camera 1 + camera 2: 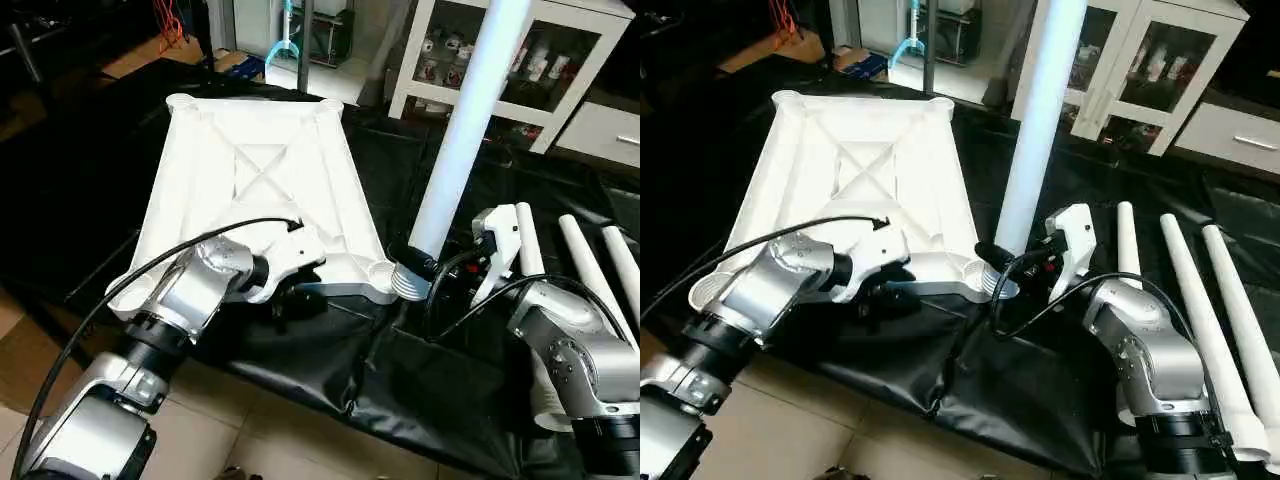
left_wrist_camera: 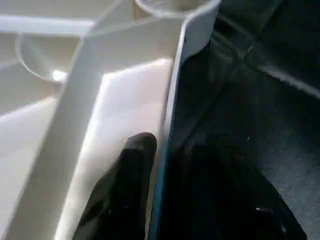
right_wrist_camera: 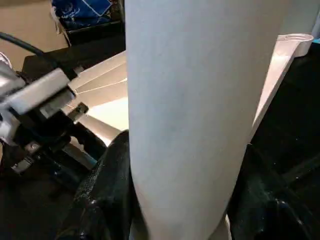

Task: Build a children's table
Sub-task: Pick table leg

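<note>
Now the right gripper (image 1: 1018,268) is clamped around the lower end of a long white tapered plastic tube leg (image 1: 1038,130), which stands nearly upright with its threaded foot just to the right of the near right corner socket (image 1: 985,274) of the white rectangular plastic tabletop (image 1: 855,170), lying ribs-up on the black-covered work surface (image 1: 1040,380). The left gripper (image 2: 165,195) sits astride the near rim of the tabletop beside that socket, one black finger (image 2: 125,190) inside and one outside, so I judge it is about to grip the rim. Three more white tube legs (image 1: 1185,300) lie to the right of the tabletop, clear of the way.
</note>
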Available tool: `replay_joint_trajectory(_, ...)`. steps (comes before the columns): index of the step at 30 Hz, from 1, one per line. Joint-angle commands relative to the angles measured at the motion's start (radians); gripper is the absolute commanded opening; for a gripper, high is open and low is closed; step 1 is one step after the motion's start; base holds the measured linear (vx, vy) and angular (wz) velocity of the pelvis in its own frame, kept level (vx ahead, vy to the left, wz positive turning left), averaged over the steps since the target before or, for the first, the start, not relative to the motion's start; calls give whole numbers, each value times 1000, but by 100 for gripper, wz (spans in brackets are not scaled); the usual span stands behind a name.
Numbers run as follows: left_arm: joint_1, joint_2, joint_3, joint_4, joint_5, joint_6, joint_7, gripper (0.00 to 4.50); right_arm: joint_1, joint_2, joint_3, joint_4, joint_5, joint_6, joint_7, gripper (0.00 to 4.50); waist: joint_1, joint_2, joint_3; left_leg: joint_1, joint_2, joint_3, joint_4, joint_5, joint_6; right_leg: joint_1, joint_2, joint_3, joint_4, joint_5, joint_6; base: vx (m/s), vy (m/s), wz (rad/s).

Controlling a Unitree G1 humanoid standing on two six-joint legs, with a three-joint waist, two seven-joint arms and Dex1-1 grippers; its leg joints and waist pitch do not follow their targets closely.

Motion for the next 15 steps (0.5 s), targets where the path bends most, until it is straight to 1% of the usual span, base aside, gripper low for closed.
replay_joint_trajectory(1,-29,-13,-11,42,6,-31,2,171,11,-11,-24,-39,16,4,-1,190,3,14,-69,48,93,-51,-90,-148,5,22,-63,27,-52,34,-283,0,0,0)
replay_joint_trajectory(2,-32,-15,-11,49,6,-32,1,152,11,-10,-25,-41,16,5,-2,190,3,13,-68,48,94,-51,-91,-159,1,22,-64,27,-52,23,-285,0,0,0)
replay_joint_trajectory(3,-36,-17,-10,61,8,-36,2,152,12,-9,-24,-42,17,5,-4,190,4,19,-68,47,95,-52,-92,-166,-4,23,-65,27,-52,16,-285,0,0,0)
replay_joint_trajectory(5,-41,-22,-4,65,3,-32,5,149,14,-9,-25,-44,18,5,-5,190,3,15,-68,48,95,-51,-92,-172,-7,23,-64,27,-53,15,-285,0,0,0)
replay_joint_trajectory(8,-51,-32,14,74,-12,-25,-2,113,21,-7,-28,-50,21,5,-8,190,6,15,-69,47,96,-52,-91,-165,-3,25,-66,28,-52,26,-286,0,0,0)
replay_joint_trajectory(9,-51,-32,15,73,-15,-20,-8,109,22,-5,-27,-49,21,4,-9,190,7,20,-69,47,96,-52,-91,-161,-3,25,-66,28,-50,33,-288,0,0,0)
replay_joint_trajectory(10,-52,-33,17,79,-15,-19,-6,99,22,-4,-27,-47,20,2,-10,190,5,18,-69,47,95,-52,-91,-158,-2,24,-65,27,-51,39,-290,0,0,0)
replay_joint_trajectory(11,-52,-34,18,84,-16,-8,-5,99,21,-2,-26,-46,19,0,-11,190,4,17,-69,47,95,-51,-91,-160,-1,24,-64,26,-50,39,-292,0,0,0)
replay_joint_trajectory(12,-51,-31,14,89,-9,1,-1,99,19,1,-26,-44,19,-1,-13,190,5,24,-69,47,95,-53,-91,-163,-2,25,-66,27,-50,35,-293,0,0,0)
replay_joint_trajectory(13,-51,-29,9,100,2,4,8,73,17,3,-26,-42,18,-2,-17,190,4,21,-69,48,95,-52,-92,-166,-4,24,-64,26,-51,34,-293,0,0,0)
replay_joint_trajectory(15,-43,-24,2,98,10,37,13,61,12,8,-28,-39,15,-5,-26,190,3,20,-68,47,95,-52,-92,-175,-3,24,-65,27,-52,23,-294,0,0,0)
